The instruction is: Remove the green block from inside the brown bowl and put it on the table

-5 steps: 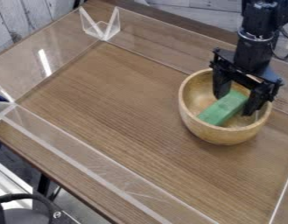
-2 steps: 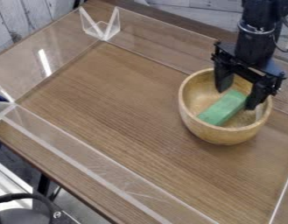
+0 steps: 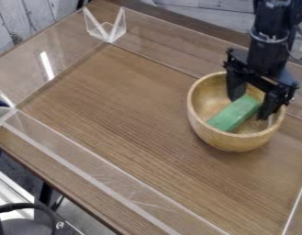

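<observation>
Inside the round, grainy wooden brown bowl (image 3: 238, 115), the matte green block (image 3: 237, 115) lies beneath the spread tool (image 3: 259, 97).

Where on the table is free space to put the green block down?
The table is bare from the brown bowl leftward to the clear walls. It is crowded only at the right, where the open gripper straddles the green block.

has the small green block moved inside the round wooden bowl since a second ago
No. The small bright green block lies at the same spot and angle against the rim of the round light-brown wooden bowl, under the open black gripper.
</observation>
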`<state>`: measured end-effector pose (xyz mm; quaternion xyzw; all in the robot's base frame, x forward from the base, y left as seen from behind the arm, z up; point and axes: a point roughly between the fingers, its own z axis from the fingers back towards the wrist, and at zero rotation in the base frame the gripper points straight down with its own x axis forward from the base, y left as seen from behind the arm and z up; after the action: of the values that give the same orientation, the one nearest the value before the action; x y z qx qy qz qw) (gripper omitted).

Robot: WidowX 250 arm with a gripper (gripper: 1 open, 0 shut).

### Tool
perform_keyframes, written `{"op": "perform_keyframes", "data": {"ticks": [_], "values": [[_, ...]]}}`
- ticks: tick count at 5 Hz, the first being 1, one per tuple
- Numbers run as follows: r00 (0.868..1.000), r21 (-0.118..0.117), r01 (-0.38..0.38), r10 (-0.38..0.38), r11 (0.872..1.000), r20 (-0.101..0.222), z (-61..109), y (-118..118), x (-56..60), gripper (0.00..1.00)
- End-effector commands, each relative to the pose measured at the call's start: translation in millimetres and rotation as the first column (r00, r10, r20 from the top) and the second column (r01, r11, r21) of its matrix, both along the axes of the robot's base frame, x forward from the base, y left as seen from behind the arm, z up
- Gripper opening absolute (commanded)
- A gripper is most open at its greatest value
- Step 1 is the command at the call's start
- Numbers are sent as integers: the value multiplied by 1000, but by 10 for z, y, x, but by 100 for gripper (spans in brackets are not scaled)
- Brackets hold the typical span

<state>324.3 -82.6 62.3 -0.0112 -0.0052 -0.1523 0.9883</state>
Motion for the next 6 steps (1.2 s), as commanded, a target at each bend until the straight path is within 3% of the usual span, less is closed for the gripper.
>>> {"op": "perform_keyframes", "data": {"ticks": [1,2,6], "values": [[998,-8,-4,4,1000,57,169,11,68,100],[997,-11,-3,4,1000,77,253,22,55,100],[999,-11,-18,18,1000,47,107,51,107,100]]}}
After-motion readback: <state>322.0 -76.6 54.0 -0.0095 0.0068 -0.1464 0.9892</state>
